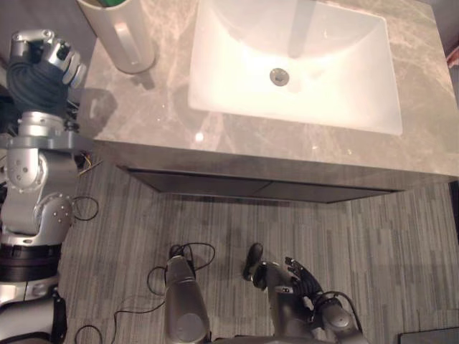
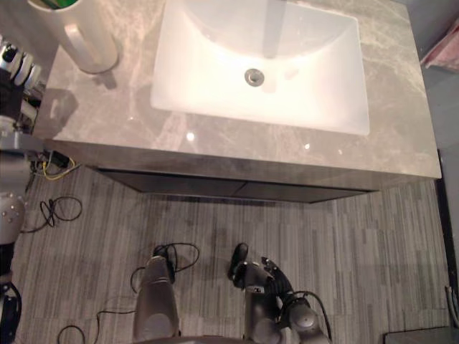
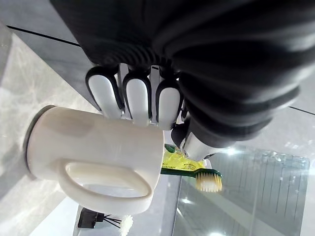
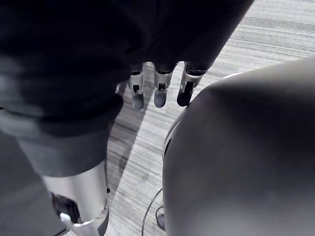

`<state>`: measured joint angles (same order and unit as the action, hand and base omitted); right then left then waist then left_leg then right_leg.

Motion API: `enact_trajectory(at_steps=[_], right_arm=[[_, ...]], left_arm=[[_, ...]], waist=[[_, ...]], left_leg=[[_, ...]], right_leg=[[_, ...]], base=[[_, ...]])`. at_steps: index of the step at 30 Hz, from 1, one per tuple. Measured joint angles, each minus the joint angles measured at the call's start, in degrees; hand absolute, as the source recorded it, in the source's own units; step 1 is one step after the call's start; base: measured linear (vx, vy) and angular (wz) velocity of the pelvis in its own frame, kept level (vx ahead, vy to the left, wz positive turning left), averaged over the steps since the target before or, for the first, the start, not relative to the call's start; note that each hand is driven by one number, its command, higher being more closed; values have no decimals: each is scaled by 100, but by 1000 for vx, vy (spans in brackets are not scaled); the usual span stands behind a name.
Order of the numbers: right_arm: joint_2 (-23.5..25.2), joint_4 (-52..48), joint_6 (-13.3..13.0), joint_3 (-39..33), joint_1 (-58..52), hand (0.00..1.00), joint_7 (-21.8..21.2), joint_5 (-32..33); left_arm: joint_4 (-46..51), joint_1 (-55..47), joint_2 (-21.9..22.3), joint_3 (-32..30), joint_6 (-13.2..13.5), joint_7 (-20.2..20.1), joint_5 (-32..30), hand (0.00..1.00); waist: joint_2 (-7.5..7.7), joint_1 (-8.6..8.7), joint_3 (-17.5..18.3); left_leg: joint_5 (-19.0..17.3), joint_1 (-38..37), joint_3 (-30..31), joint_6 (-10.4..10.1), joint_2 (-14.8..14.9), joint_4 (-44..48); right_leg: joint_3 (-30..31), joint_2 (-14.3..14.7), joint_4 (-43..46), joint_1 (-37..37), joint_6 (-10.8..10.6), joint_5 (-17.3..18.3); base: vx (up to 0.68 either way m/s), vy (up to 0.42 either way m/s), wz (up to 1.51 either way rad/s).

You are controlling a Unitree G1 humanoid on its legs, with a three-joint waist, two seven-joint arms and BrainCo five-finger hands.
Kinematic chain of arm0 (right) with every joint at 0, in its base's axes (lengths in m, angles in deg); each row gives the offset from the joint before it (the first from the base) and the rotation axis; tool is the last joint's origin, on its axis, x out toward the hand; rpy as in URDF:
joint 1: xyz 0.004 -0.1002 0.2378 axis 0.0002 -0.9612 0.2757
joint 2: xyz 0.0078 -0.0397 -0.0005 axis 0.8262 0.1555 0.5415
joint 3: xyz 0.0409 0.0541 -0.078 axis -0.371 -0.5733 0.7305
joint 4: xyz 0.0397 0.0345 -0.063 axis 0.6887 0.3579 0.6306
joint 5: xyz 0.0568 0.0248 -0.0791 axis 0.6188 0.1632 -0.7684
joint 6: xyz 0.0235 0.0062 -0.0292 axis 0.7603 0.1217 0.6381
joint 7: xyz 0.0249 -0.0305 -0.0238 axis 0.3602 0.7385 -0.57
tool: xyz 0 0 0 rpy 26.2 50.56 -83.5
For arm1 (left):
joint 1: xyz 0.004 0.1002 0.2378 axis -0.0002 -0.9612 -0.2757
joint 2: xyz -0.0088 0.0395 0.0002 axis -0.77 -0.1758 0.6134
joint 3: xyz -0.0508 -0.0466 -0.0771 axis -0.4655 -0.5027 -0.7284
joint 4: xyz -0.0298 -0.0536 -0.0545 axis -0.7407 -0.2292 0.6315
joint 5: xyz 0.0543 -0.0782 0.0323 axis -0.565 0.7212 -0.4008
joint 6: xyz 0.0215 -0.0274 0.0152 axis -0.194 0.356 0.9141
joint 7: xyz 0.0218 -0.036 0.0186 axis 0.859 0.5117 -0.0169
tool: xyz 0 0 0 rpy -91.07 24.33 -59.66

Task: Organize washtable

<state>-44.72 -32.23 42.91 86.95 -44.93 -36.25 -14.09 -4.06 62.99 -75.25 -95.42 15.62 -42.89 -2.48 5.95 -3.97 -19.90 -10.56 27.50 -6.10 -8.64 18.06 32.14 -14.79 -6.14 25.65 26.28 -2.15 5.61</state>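
A cream mug with a handle stands at the far left corner of the grey marble countertop. In the left wrist view the mug holds a green toothbrush with pale bristles and a yellow tube. My left hand hovers just off the counter's left edge, a short way from the mug, its fingers curled and holding nothing. My right hand hangs low over the floor in front of the counter, with its fingers relaxed and nothing in them.
A white rectangular basin with a metal drain fills the middle and right of the counter. A dark drawer front runs under the counter's near edge. Something pink shows at the far right. The floor is grey striped carpet.
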Motion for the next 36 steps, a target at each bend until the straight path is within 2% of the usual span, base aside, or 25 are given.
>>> enact_trajectory(at_steps=[12,19,24,30,31,36], right_arm=[[-34,-5,4,-9,0,0,-15,-3],[-41,-51,14,-8,1,0,-78,-5],[-40,-160,25,-1,2,0,-118,-12],[-38,-67,119,126,-9,0,-132,-66],[-33,31,124,175,-13,0,-145,-74],[-20,235,194,239,-110,0,-284,-202]], left_arm=[[0,1,0,15,-4,-25,0,100],[4,0,19,230,-39,-37,-17,100],[17,-1,222,400,-78,-40,-122,100],[-8,-259,666,745,-263,-168,-158,100],[-23,-260,777,752,-263,-169,-216,100],[-154,-267,1063,904,-276,-187,-362,100]], waist=[[1,-1,0],[4,-4,4],[1,-14,64],[-38,-26,484],[-46,-25,614],[-97,-17,819]], left_leg=[[0,30,1,1,1,0],[0,39,17,1,0,1],[1,-22,5,1,-7,-19],[12,-441,-149,-6,-25,-248],[14,-486,-179,-9,-32,-338],[83,-854,-191,-54,-86,-616]], right_leg=[[-7,3,-27,13,-4,-5],[-22,3,-25,11,-4,-5],[-14,-3,-15,-37,-4,-5],[62,-6,-108,-316,-11,1],[68,-5,-154,-369,-14,3],[31,-10,-309,-696,-27,11]], base=[[0,0,0],[0,0,0],[0,0,0],[12,6,-5],[0,0,0],[31,6,4]])
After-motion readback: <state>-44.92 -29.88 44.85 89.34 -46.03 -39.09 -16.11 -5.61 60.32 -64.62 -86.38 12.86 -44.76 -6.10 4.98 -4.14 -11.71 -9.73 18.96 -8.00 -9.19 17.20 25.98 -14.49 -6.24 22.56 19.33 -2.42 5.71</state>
